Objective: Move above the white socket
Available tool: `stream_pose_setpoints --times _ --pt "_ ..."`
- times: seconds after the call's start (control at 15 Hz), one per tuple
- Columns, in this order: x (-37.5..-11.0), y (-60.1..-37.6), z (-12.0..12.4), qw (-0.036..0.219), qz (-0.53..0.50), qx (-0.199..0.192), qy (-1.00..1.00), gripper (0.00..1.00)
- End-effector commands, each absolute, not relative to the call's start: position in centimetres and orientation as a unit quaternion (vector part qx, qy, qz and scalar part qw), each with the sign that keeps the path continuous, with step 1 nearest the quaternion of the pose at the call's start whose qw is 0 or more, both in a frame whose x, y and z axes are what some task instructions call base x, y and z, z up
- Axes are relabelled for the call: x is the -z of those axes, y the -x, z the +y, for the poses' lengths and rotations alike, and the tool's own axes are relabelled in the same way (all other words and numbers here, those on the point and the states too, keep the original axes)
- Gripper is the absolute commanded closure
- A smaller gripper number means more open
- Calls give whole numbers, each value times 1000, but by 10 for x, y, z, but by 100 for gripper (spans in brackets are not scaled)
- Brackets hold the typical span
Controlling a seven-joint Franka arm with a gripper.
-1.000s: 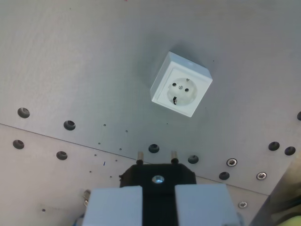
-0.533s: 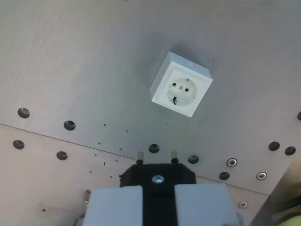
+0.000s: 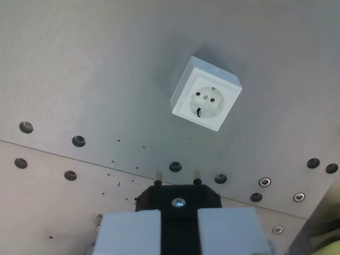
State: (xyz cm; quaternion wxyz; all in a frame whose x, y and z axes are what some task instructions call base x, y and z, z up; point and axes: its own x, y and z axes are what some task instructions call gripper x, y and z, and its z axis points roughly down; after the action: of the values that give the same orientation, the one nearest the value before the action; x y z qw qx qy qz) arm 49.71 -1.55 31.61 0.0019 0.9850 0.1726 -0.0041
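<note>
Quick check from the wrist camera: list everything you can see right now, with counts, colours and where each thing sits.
white socket: one, white, square housing with round two-hole face, sitting rotated on the plate, upper middle of the wrist view, apart from the plug.
metal plate: grey brushed surface filling most of the view; a seam runs diagonally across the lower part.
mounting holes: several, dark, in rows along both sides of the seam.
screws: three seen, silver, lower part of the wrist view's right.
black plug: one, black with two metal pins pointing toward the socket, bottom centre, held between the fingers.
gripper: one, pale grey fingers, bottom edge, shut on the plug.
</note>
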Motion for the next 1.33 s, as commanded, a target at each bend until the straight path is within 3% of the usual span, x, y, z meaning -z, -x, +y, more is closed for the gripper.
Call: stream_pose_setpoints --times 0.07,0.67,1.33 --pt "-305 -494 -20 8 141 -23 -990 100" --pt "-271 -487 -28 14 100 -50 -994 100" --pt "-226 -480 -40 17 48 -51 -997 100"
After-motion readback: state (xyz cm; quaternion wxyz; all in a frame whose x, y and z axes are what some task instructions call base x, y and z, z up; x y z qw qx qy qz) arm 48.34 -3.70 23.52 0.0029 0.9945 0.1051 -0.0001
